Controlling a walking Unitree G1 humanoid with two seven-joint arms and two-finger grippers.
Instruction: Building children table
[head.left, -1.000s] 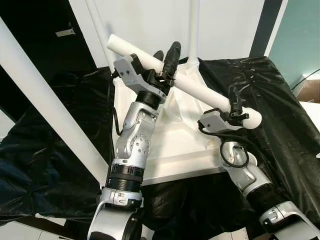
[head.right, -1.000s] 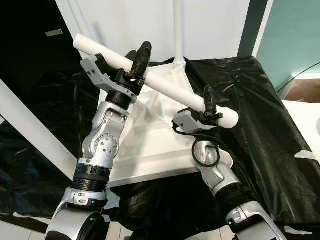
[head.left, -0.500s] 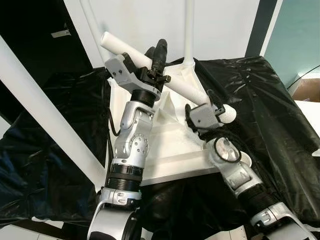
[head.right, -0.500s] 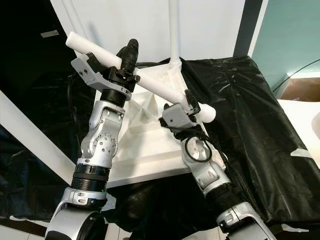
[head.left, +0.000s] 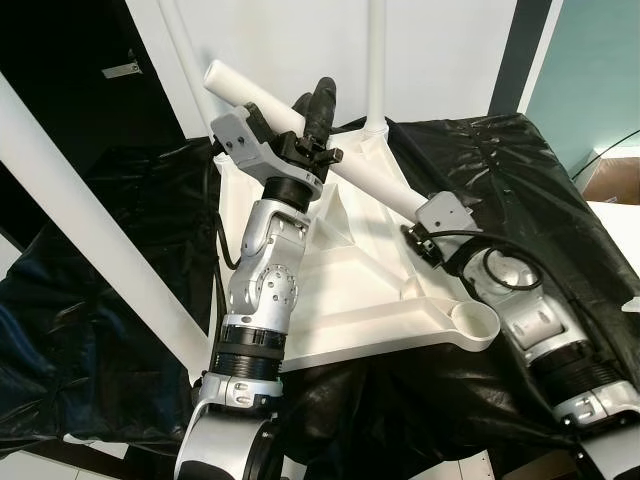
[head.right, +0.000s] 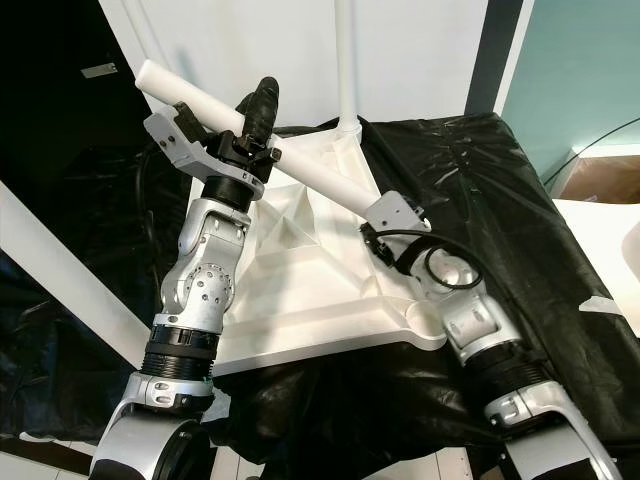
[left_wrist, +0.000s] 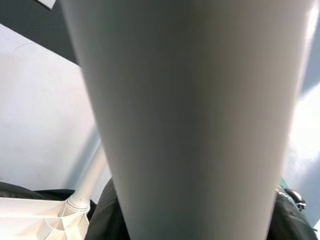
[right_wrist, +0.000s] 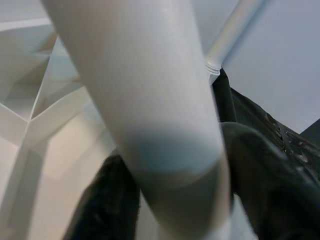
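We see a white table leg (head.left: 345, 165), a long tube, held in the air on a slant above the upturned white tabletop (head.left: 350, 300), its high end toward ten o'clock and its low end toward four o'clock. Our left gripper (head.left: 312, 118) pinches the tube near its upper end, its black jaws pressed against either side of it. Our right gripper (head.left: 428, 222) is at the tube's lower end; the wrist housing covers the jaws from the head views, and although the right wrist view shows the tube running close between dark shapes on either side, we cannot tell whether the jaws actually clamp it.

The tabletop lies underside up, ribs showing, on a worktop draped in black plastic sheeting (head.left: 520, 190). A round empty socket (head.left: 474, 322) sits at its near corner at about four o'clock, just beside our right forearm. At the far corner, toward twelve o'clock, another leg (head.left: 376, 60) stands upright in its socket. A white beam (head.left: 90, 230) crosses the scene diagonally at nine o'clock.
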